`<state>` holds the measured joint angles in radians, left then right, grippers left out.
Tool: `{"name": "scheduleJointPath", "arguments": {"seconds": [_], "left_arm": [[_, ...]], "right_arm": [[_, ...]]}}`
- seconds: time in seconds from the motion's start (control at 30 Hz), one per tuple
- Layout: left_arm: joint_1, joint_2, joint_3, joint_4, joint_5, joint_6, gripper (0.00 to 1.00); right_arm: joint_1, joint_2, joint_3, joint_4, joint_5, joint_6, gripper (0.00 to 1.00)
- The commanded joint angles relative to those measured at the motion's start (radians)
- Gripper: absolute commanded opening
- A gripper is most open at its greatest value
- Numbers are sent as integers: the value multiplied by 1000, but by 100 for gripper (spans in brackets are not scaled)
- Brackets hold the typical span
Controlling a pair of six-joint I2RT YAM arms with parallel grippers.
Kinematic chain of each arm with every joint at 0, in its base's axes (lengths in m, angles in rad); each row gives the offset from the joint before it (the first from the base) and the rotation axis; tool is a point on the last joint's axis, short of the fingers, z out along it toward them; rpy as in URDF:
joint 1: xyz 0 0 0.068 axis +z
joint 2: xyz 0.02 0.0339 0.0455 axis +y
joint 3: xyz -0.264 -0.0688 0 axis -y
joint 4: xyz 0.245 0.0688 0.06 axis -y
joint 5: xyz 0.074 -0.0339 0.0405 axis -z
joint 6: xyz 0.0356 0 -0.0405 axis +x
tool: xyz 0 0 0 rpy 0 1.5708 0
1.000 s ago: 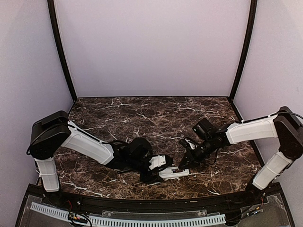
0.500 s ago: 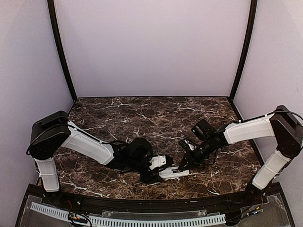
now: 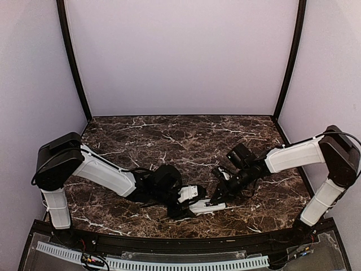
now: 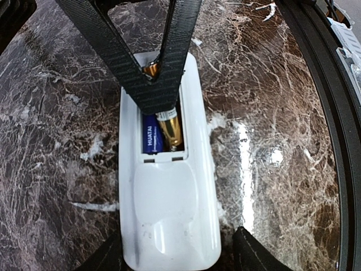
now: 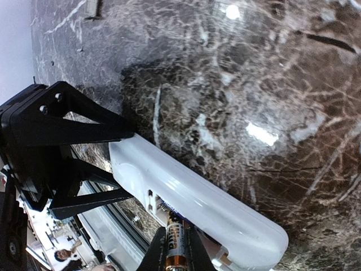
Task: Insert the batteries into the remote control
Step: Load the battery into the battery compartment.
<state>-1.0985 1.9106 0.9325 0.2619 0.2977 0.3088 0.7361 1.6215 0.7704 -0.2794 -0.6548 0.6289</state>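
the left arm lies stretched low over the counter (image 3: 169, 135), the left pincer (image 3: 192, 204) clamped on one end of the remote control (image 3: 208, 208), which rests back-up near the counter's front middle. the right arm bends in from the side, the right pincer (image 3: 216, 197) tipped down and closed on a gold-ended battery (image 5: 175, 248). the left wrist view shows the open bay, with a blue battery (image 4: 151, 138) beside the gold-ended one.

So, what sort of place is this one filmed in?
Probably a robot test booth rather than a home: bare pale walls close in a dark marble-patterned table, black posts frame the corners, and a slotted cable duct runs along the near edge.
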Motion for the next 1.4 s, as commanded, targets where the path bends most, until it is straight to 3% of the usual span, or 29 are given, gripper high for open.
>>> {"name": "scheduleJointPath", "arguments": {"seconds": [0.0, 0.43, 0.77, 1.0, 1.37], "left_arm": [[-13, 18, -14, -88, -15, -8, 63], [-12, 17, -14, -97, -20, -13, 63], [-11, 19, -12, -96, -25, -11, 63], [-11, 22, -11, -96, -26, -13, 63], [-12, 27, -11, -96, -27, -13, 63]], "right_arm": [[13, -18, 14, -64, 53, -9, 15], [14, -71, 44, -136, 103, -21, 30], [28, -66, 20, -97, 110, 17, 29], [62, -28, 28, -42, 95, 54, 24], [75, -68, 56, -129, 162, 43, 29]]}}
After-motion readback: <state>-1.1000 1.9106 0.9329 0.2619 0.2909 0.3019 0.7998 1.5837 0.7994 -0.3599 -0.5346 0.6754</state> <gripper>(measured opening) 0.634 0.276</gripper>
